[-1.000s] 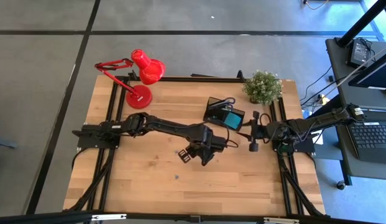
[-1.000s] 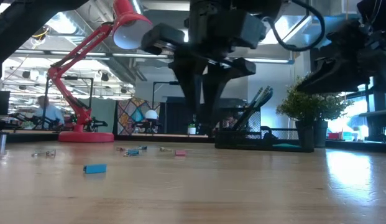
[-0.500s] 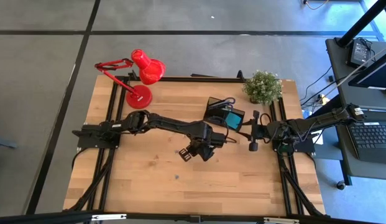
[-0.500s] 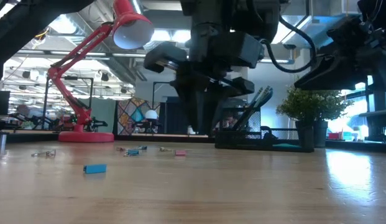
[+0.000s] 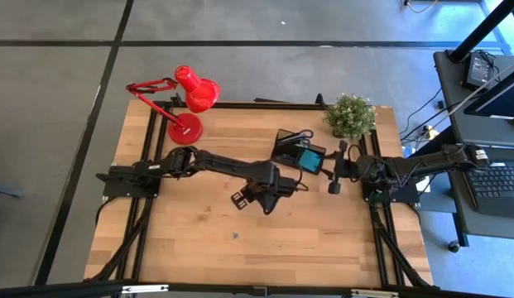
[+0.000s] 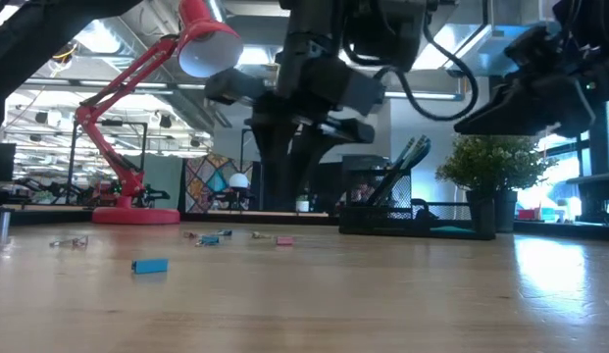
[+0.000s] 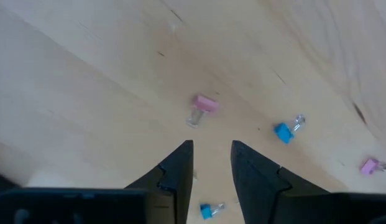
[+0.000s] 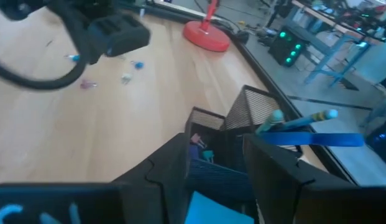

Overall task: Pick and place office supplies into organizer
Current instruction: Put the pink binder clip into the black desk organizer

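Over the middle of the wooden table [image 5: 190,248], the left gripper [image 7: 211,155] hangs above the boards with its fingers a narrow gap apart and nothing between them. Just ahead of its tips lies a pink binder clip [image 7: 202,107]; a blue clip [image 7: 284,131] and another pink clip [image 7: 370,165] lie farther off, and a second blue clip [image 7: 207,211] lies beneath the fingers. A blue clip [image 6: 150,265] rests alone nearer the table's front edge. The black organizer [image 5: 295,151] stands near the table's far edge, beside the potted plant [image 5: 350,116] at the far right corner, with a teal pad [image 5: 309,161] in one compartment and pens [image 8: 298,123] leaning out of another. The right gripper [image 8: 217,165] hovers just beside the organizer, fingers partly open and empty. The red lamp [image 5: 184,103] stands at the far left corner.
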Controlling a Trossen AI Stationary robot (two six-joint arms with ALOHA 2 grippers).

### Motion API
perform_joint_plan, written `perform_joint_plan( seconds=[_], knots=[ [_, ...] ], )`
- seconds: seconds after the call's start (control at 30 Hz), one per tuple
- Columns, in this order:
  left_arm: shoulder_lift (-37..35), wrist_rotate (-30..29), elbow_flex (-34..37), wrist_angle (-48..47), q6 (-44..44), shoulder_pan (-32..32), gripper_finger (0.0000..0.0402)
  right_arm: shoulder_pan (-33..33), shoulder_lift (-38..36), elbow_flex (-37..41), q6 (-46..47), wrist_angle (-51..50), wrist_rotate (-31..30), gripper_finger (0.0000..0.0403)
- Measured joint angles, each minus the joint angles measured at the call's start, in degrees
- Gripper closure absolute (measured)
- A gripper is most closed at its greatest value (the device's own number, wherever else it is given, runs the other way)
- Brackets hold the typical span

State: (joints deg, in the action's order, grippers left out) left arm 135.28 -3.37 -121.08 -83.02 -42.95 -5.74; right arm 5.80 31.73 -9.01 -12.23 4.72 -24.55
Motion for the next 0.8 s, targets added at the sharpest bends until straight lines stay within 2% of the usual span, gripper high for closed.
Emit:
perform_joint_plan(
  seconds=[0.37, 0.47, 0.8],
  knots=[
    [-6.4, -1.0, 9.1, -0.7, 5.1, -1.9, 0.0317, -1.3, 0.0, 0.0, 3.7, 0.3, 0.1, 0.0241],
    [-10.2, 0.4, 15.6, 1.0, 6.2, -2.1, 0.0323, -1.3, 0.0, 0.0, 4.3, 1.0, 0.1, 0.0241],
    [-28.8, 0.9, 42.2, 20.3, 4.4, -1.9, 0.0331, -1.3, 0.0, 0.0, 4.4, 11.1, 0.1, 0.0241]
  ],
)
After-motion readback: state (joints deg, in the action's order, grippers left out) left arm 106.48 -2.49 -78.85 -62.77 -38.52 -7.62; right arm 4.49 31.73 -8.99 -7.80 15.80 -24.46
